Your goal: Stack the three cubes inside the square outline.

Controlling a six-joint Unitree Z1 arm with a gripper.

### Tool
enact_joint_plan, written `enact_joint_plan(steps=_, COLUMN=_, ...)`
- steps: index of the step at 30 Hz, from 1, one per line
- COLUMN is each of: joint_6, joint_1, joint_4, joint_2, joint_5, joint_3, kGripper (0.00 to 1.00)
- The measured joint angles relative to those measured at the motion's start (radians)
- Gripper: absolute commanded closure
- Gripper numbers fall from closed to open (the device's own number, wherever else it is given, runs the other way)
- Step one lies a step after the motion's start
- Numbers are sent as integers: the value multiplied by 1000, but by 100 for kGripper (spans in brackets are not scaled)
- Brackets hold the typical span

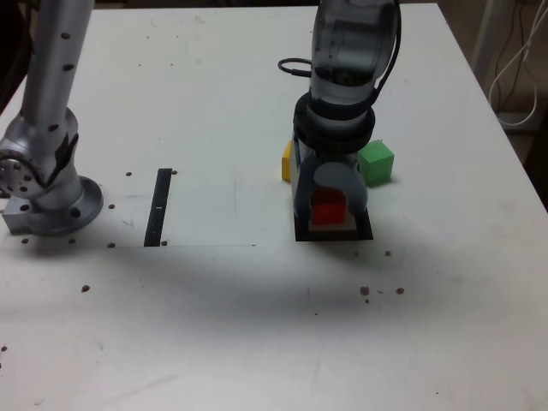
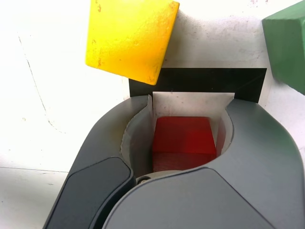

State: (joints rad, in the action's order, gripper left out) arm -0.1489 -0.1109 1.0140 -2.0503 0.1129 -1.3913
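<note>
Hand (image 2: 191, 97) noted nearest the wrist camera, its jaws parted around the red cube (image 2: 184, 136); whether the cube is clamped cannot be told. The cube is seen within the square outline (image 2: 205, 79), with the yellow cube (image 2: 131, 36) just beside the outline and the green cube (image 2: 288, 45) off its other side. Farther out on the bench (image 1: 214, 342), a black strip (image 1: 158, 208) is seen. The cubes are judged light, stiff and not fragile; matte faces should be gripped without much slip. Hold is best taken squarely on opposite side faces, low pressure sufficing.
</note>
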Motion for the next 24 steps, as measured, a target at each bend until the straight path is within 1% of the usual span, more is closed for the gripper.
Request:
enact_joint_plan(steps=3, joint_6=9, joint_1=1, joint_4=0, joint_2=-1, joint_5=-9, joint_3=0, kGripper=43)
enact_joint_plan(steps=6, joint_6=19, joint_1=2, joint_4=3, joint_2=-3, joint_5=-22, joint_3=-1, kGripper=29)
enact_joint_plan(steps=10, joint_6=23, joint_1=2, joint_4=8, joint_2=-8, joint_5=-27, joint_3=-1, kGripper=17)
enact_joint_plan(steps=15, joint_6=22, joint_1=2, joint_4=12, joint_2=-5, joint_5=-23, joint_3=0, kGripper=9)
enact_joint_plan(steps=20, joint_6=1, joint_1=2, joint_4=22, joint_2=38, joint_5=5, joint_3=15, kGripper=1)
enact_joint_plan(steps=24, joint_6=-6, joint_1=2, joint_4=56, joint_2=71, joint_5=21, joint_3=16, kGripper=1)
